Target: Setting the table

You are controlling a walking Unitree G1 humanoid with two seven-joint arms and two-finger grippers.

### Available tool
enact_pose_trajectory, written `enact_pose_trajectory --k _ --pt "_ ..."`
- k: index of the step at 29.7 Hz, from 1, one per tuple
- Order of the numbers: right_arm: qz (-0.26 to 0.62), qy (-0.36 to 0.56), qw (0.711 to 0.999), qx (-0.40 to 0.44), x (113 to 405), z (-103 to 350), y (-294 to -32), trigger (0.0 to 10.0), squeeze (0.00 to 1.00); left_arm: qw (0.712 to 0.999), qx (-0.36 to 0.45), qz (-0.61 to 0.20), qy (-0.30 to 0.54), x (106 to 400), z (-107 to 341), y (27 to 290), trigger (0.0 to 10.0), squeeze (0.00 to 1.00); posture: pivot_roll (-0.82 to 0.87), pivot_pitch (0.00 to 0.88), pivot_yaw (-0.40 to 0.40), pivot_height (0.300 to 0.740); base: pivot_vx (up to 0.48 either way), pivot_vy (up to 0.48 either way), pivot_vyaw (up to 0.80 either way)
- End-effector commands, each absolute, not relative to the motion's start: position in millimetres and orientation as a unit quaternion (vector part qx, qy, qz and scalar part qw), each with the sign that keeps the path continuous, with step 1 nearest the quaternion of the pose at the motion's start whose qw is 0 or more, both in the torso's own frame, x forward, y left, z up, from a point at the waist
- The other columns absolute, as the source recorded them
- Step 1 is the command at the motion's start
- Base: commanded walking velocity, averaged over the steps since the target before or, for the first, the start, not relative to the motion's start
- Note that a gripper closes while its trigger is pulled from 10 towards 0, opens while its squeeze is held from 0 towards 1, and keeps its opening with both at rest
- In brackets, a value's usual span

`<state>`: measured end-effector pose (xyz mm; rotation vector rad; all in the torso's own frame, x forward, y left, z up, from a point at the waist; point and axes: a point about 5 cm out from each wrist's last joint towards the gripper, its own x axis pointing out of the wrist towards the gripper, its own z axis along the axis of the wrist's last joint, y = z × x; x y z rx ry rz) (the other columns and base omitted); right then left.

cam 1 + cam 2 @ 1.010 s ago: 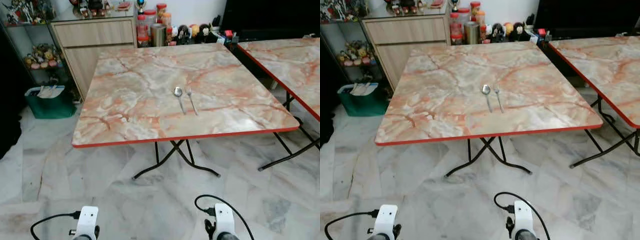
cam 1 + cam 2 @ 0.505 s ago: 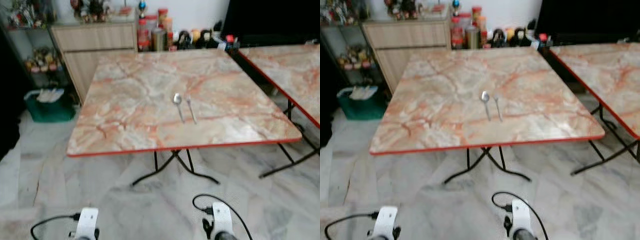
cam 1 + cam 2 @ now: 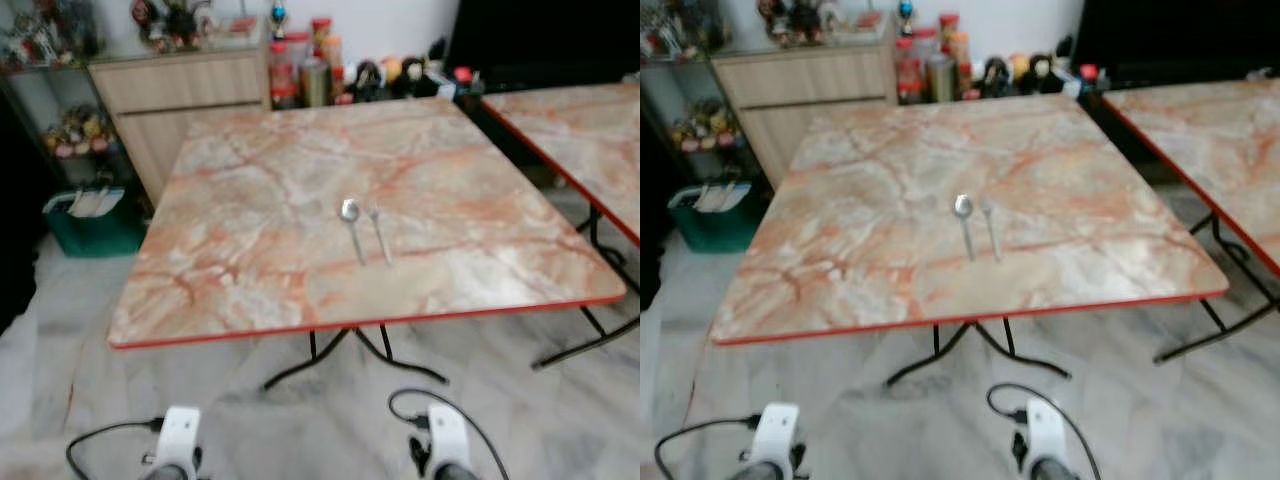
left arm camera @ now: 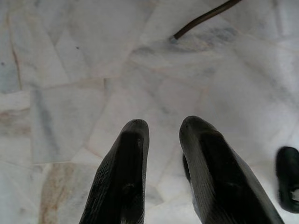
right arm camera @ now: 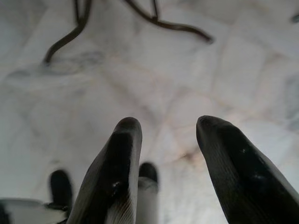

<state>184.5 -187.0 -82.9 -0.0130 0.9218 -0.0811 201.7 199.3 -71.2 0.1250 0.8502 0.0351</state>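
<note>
Left eye view shows us standing short of the marble-patterned table (image 3: 270, 240), with both arms hanging low at our sides. Our left gripper (image 4: 161, 140) points down at the tiled floor (image 4: 70, 70), its two black fingers a little apart with nothing between them. Our right gripper (image 5: 168, 140) hangs the same way, its fingers spread wider and also empty; a curved table leg (image 5: 168, 25) lies on the floor well ahead of it.

The task's things are already on the tabletop, far forward of and above both grippers: a spoon (image 3: 352, 224) and a fork (image 3: 380, 232) lie side by side, close but apparently not touching, handles pointing towards us and heads away. We judge they are laid parallel like that as one place setting, near the table's middle rather than at its near edge.

The scene is slightly blurred, so we are probably walking. With both grippers empty and low, we judge the next move calls for bringing further tableware or closing on the table, and the red near edge (image 3: 360, 324) is something to stop short of.
</note>
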Motion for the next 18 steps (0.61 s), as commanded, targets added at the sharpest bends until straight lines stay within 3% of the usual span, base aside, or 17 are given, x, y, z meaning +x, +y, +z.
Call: enact_pose_trajectory --k 1,8,18 --pt "-0.028 0.436 0.899 0.006 190.1 -81.1 -176.0 10.0 0.0 0.903 0.072 0.031 0.422 195.5 -72.5 212.0 10.0 0.0 -0.04 0.0 0.025 0.74 0.0 0.0 0.0" --pt "-0.016 0.418 0.908 -0.004 188.8 -80.0 -179.1 10.0 0.0 0.902 0.07 0.033 0.424 193.3 -73.8 210.9 10.0 0.0 -0.04 0.0 0.02 0.74 0.0 0.0 0.0" --pt "0.046 0.325 0.942 -0.072 189.8 -69.0 -180.2 10.0 0.0 0.899 0.075 0.031 0.431 189.8 -75.9 210.5 10.0 0.0 -0.05 0.0 0.017 0.74 0.0 0.0 0.0"
